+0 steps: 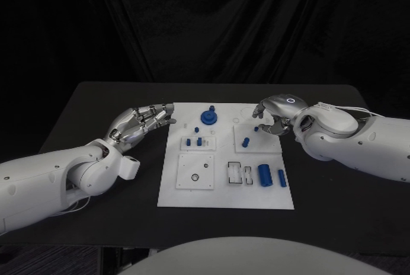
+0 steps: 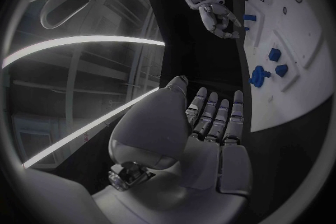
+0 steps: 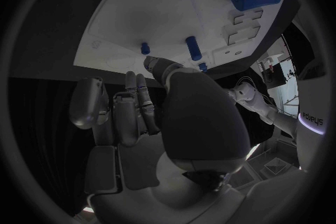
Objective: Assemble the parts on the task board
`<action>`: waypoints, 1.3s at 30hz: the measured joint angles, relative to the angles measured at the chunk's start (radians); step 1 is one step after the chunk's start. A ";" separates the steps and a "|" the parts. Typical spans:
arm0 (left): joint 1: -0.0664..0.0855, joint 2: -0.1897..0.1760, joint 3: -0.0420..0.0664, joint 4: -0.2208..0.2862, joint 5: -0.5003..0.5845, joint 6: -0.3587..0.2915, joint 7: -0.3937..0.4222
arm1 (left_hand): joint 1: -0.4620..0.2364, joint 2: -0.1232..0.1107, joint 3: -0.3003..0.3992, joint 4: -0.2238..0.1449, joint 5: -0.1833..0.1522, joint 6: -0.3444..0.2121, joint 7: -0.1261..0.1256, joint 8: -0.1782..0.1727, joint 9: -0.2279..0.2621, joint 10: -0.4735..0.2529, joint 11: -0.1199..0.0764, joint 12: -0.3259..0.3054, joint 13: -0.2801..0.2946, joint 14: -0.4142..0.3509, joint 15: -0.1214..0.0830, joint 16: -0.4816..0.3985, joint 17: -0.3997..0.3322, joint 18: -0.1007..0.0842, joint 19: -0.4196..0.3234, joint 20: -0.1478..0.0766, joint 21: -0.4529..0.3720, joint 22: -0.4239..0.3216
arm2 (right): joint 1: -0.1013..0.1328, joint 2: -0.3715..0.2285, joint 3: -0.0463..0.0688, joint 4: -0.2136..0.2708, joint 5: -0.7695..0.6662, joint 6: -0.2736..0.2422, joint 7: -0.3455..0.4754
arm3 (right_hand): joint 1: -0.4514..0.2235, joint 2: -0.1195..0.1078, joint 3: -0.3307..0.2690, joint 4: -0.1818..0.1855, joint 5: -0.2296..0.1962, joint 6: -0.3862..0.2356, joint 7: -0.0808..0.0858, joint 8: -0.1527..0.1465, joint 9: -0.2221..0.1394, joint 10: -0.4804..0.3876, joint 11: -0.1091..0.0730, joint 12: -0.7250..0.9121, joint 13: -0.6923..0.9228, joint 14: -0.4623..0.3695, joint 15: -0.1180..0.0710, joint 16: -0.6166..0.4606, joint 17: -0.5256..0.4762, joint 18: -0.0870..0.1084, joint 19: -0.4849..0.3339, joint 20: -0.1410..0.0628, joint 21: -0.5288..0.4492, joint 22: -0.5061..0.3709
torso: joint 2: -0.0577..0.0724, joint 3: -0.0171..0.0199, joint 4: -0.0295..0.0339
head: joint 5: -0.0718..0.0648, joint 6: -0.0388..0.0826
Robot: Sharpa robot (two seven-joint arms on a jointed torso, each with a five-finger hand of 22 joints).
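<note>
Head view: white task board (image 1: pixel 224 195) at the table's (image 1: pixel 94 103) centre, carrying small blue parts (image 1: pixel 266 175) that look rigid, light and smooth, best pinched across their sides; left hand (image 1: pixel 143 122) at the board's far-left edge, fingers extended close together, holding nothing. Left wrist view: left-hand fingers (image 2: pixel 214 115) straight, side by side beside the board. Right wrist view: right hand (image 3: pixel 150 109) over the board's far-right area, fingers curled, nothing visibly held.

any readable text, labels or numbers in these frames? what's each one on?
"sharpa", printed upside down on the robot's white torso in the right wrist view, is the one legible text.
Task board: no readable markings.
Left hand and right hand: no print legible.
</note>
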 measured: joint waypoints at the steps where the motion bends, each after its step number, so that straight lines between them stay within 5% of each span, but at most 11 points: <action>1: 0.000 0.000 0.000 0.002 0.001 0.002 0.000 | 0.004 0.004 0.000 0.000 0.001 0.000 0.000 0.000 -0.001 0.000 0.000 0.000 -0.001 0.002 0.002 0.000 0.000 0.000 0.000 0.000 0.000 0.000 | -0.001 0.002 0.000 -0.002 0.002 -0.002 0.002 | -0.002 0.004 0.000 0.000 0.000 0.000 0.000 -0.002 -0.001 0.008 0.000 0.000 -0.003 0.000 0.000 0.000 0.000 0.000 0.000 0.000 0.004 0.000 | 0.001 -0.0010 0.0003 | -0.001 0.000; 7: 0.000 -0.007 0.000 0.012 0.004 0.012 0.001 | 0.009 0.000 -0.006 0.000 0.006 0.007 0.000 0.000 -0.003 0.004 0.004 0.005 -0.006 0.004 0.004 0.004 0.000 0.000 0.000 0.007 0.000 -0.001 | -0.006 0.005 0.000 -0.010 0.017 -0.005 0.012 | -0.003 0.005 0.000 0.000 0.000 0.005 0.005 -0.008 -0.003 0.020 -0.005 -0.005 -0.015 0.000 0.000 0.000 0.000 0.000 0.000 0.000 0.007 0.000 | 0.006 -0.0035 0.0027 | -0.008 0.000; 15: 0.000 -0.009 0.000 0.016 0.007 0.019 0.002 | 0.013 0.004 -0.006 0.000 0.010 0.014 -0.001 0.000 -0.005 0.007 0.007 0.009 -0.011 0.009 0.009 0.015 0.000 0.000 0.004 0.011 0.000 -0.002 | -0.009 0.005 0.000 -0.011 0.044 -0.001 0.020 | -0.006 0.008 -0.003 0.003 0.006 0.005 0.005 -0.011 -0.004 0.028 -0.007 -0.009 -0.026 0.000 0.000 0.000 0.000 0.000 0.000 0.000 0.007 0.000 | 0.011 -0.0035 0.0016 | -0.010 0.000; 17: 0.000 -0.009 0.000 0.017 0.007 0.020 0.002 | 0.021 0.004 -0.005 0.000 0.010 0.021 -0.001 0.000 -0.005 0.007 0.007 0.009 -0.012 0.009 0.009 0.015 0.000 0.016 0.007 0.014 0.000 -0.002 | -0.009 0.004 0.000 -0.009 0.049 0.000 0.021 | -0.009 0.011 -0.003 0.003 0.017 0.016 0.009 -0.011 -0.004 0.032 -0.003 -0.014 -0.032 0.000 0.000 0.000 0.000 0.000 0.000 0.000 0.005 0.000 | 0.012 -0.0031 0.0014 | -0.011 0.000; 30: -0.001 -0.006 0.000 0.014 0.008 0.023 0.003 | 0.022 0.005 -0.011 0.000 0.013 0.021 -0.001 0.000 -0.009 0.007 0.007 0.009 -0.017 0.009 0.009 0.015 -0.001 0.016 0.000 0.021 -0.004 -0.005 | -0.019 0.009 0.000 -0.019 0.069 0.006 0.024 | -0.031 0.008 -0.015 0.015 0.024 0.046 0.007 -0.016 -0.002 0.039 -0.003 -0.019 -0.053 0.000 0.000 -0.005 0.000 0.000 0.000 0.000 -0.003 0.000 | 0.015 -0.0025 -0.0004 | -0.011 0.000; 39: -0.001 -0.002 0.000 0.009 0.009 0.027 0.003 | 0.033 0.009 -0.011 0.000 0.024 0.024 0.003 0.000 -0.012 0.007 0.007 0.009 -0.021 0.005 0.012 0.015 -0.001 0.016 -0.004 0.025 -0.008 -0.006 | -0.026 0.017 0.000 -0.030 0.073 0.007 0.029 | -0.023 0.017 -0.007 0.003 0.043 0.117 0.001 0.011 0.020 0.062 -0.012 -0.019 -0.068 0.000 0.000 -0.009 0.000 0.000 0.000 0.000 -0.007 0.000 | 0.014 -0.0045 -0.0003 | -0.010 0.000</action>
